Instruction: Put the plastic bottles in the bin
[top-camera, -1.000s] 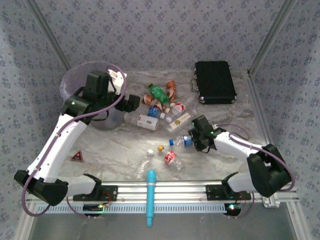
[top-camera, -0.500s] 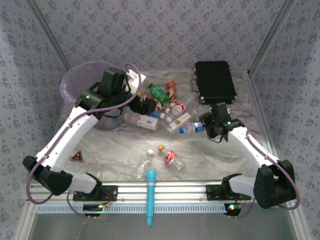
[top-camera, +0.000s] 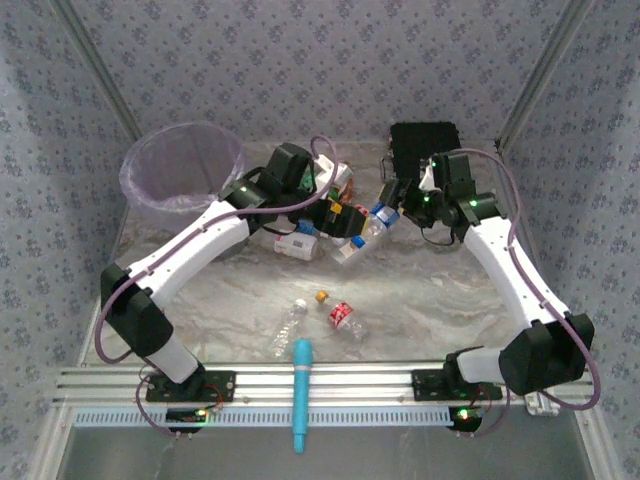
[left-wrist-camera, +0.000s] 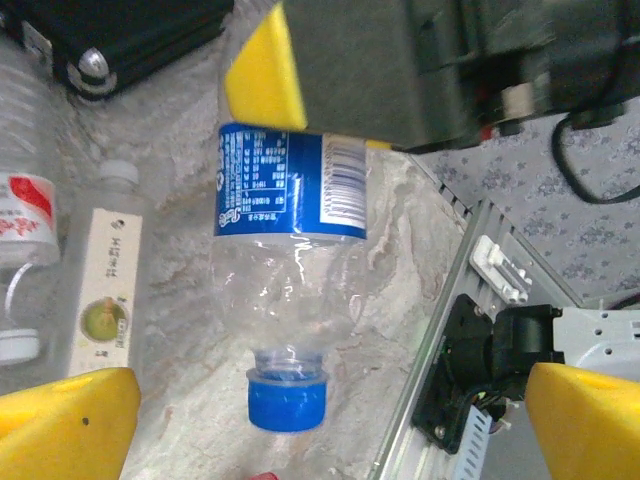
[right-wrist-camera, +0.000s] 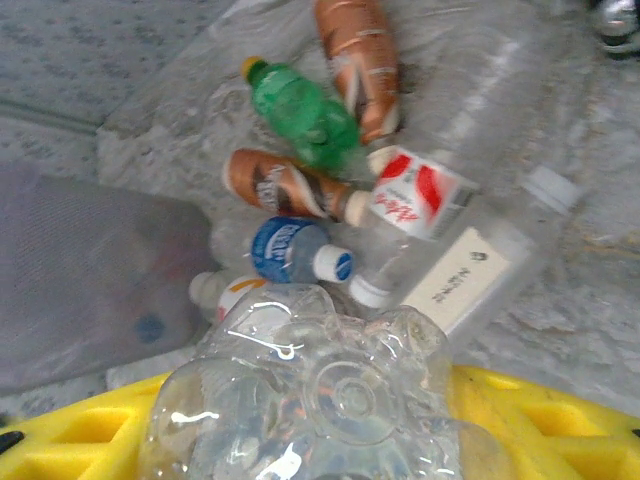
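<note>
My right gripper (top-camera: 393, 203) (right-wrist-camera: 320, 440) is shut on a clear plastic bottle (top-camera: 373, 223) (right-wrist-camera: 320, 400) with a blue label and blue cap. It holds the bottle above the table, near the pile of bottles. In the left wrist view this bottle (left-wrist-camera: 292, 240) hangs cap-down under a yellow pad of the right gripper. My left gripper (top-camera: 335, 213) (left-wrist-camera: 330, 415) is open just in front of it, a yellow finger on each side. The pile holds green (right-wrist-camera: 305, 115), orange (right-wrist-camera: 358, 55) and red-labelled (right-wrist-camera: 412, 195) bottles. The lavender-lined bin (top-camera: 182, 166) stands at the far left.
A black case (top-camera: 428, 148) lies at the back right, partly behind the right arm. A clear bottle (top-camera: 285, 325), a red-labelled bottle (top-camera: 345, 318) and an orange cap (top-camera: 321, 296) lie near the front. A light-blue tool (top-camera: 301, 390) rests across the front rail.
The right gripper has lifted the blue-labelled bottle and carried it back toward the black case. The left arm has swung from the bin rightward to the pile.
</note>
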